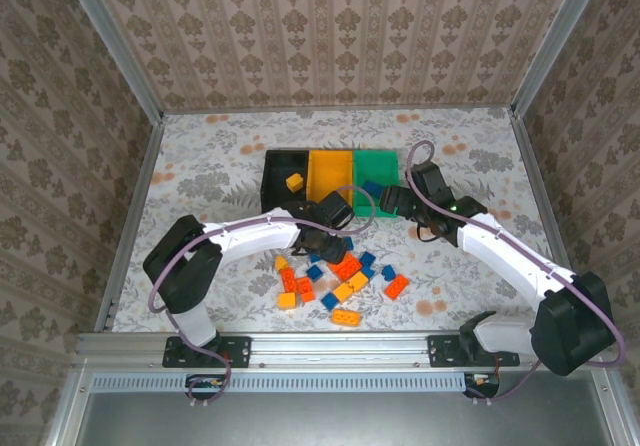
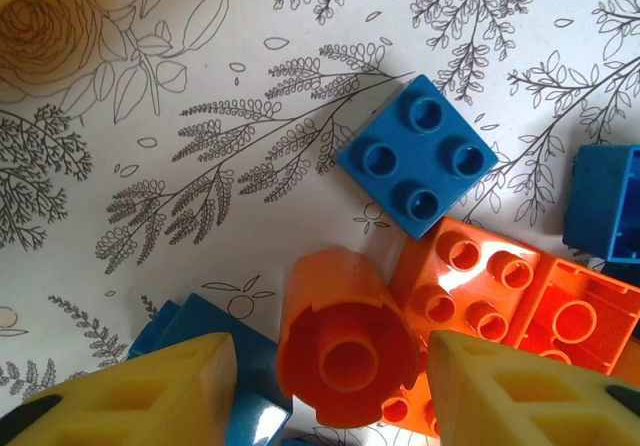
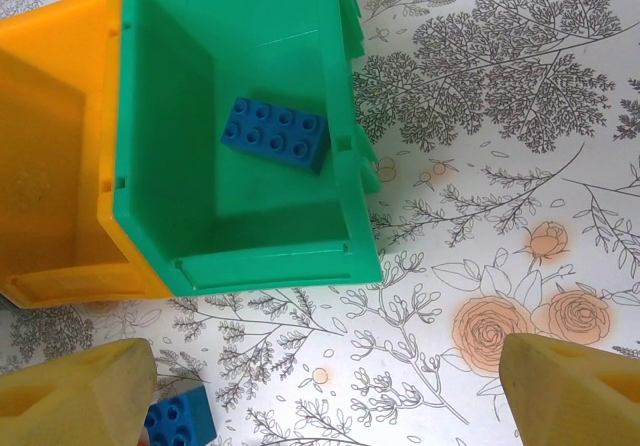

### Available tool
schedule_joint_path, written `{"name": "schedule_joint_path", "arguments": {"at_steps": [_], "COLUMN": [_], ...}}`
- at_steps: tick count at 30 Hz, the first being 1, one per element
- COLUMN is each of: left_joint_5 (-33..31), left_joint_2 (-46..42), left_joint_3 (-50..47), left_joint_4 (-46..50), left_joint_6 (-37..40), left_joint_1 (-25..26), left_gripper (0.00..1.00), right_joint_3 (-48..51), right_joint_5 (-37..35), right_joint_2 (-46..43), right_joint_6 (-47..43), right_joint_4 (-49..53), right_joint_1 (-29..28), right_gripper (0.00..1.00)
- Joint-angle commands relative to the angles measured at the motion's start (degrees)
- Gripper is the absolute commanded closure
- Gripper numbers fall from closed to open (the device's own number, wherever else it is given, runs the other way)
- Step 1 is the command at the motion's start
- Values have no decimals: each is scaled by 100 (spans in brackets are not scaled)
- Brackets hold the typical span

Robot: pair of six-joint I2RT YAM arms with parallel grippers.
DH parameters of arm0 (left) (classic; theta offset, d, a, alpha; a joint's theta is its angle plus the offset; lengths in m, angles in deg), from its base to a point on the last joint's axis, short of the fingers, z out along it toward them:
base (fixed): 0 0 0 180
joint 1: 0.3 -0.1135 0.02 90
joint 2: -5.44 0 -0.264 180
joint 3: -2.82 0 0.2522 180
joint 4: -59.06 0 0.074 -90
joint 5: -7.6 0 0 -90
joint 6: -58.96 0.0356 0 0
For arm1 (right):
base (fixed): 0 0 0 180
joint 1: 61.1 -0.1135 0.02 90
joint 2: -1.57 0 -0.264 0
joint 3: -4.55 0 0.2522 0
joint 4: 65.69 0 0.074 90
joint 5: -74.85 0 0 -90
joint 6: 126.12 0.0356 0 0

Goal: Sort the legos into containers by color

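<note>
My left gripper [image 1: 318, 238] is low over the far edge of the lego pile [image 1: 340, 278]. In the left wrist view its yellow fingers [image 2: 150, 391] straddle a round orange lego [image 2: 345, 341] lying on its side; a gap shows on the left, and the right finger almost touches. A blue square lego [image 2: 417, 156] and red-orange legos [image 2: 480, 286] lie beside it. The containers stand in a row: black [image 1: 272, 166], orange-yellow [image 1: 330, 171], green [image 1: 378, 164]. My right gripper [image 1: 392, 201] hangs open and empty by the green bin [image 3: 270, 266], which holds a blue lego [image 3: 275, 133].
A yellow lego [image 1: 294, 181] lies in the black bin. A loose blue lego [image 3: 180, 421] sits on the floral cloth near my right gripper's left finger. Metal rails and patterned walls close in the table. Bare cloth lies left and right of the pile.
</note>
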Motion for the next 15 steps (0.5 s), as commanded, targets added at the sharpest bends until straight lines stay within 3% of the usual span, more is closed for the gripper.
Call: {"name": "schedule_joint_path", "arguments": {"at_steps": [1, 5, 10, 15], "left_joint_5": [-110, -101, -97, -86], "left_joint_2": [190, 251, 325, 265], "left_joint_3": [149, 145, 122, 127], "left_joint_4": [112, 88, 72, 58], "left_joint_6": [78, 111, 89, 94], "left_joint_1": [32, 33, 31, 42], "left_gripper": [47, 50, 45, 60], "right_joint_3": [94, 122, 142, 163], "right_joint_5": [75, 97, 110, 119], "right_joint_2": [-170, -229, -238, -259], "right_joint_6": [3, 3, 3, 29], "right_joint_4": [93, 98, 73, 66], "right_joint_1": [56, 91, 105, 135], "right_gripper": [10, 10, 10, 10]}}
